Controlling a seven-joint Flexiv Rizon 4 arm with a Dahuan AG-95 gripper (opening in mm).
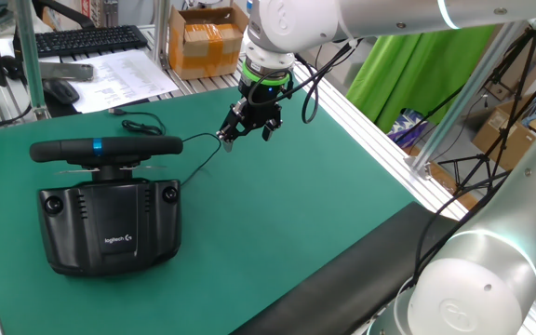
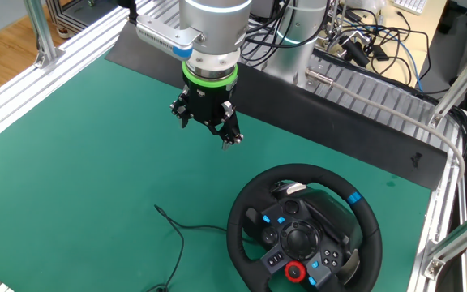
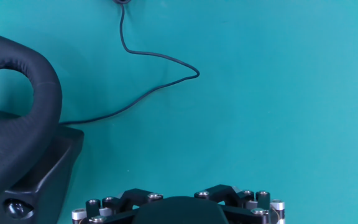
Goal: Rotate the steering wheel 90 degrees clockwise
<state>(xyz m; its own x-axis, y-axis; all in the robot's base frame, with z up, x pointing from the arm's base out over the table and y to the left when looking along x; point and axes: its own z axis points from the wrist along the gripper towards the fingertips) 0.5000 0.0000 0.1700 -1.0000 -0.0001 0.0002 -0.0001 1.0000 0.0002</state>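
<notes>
The steering wheel is a black rim with a blue stripe. It is mounted on a boxy black Logitech base at the left of the green mat. In the other fixed view the wheel faces the camera, with the blue stripe at the upper right and coloured buttons on the hub. My gripper hangs above the mat, apart from the wheel, with its fingers spread and empty. It also shows in the other fixed view. The hand view shows the rim at the left; the fingertips are at the bottom.
A thin black cable runs from the base across the mat; it also shows in the hand view. Behind the mat are a keyboard, a mouse, papers and a cardboard box. Aluminium rails border the mat.
</notes>
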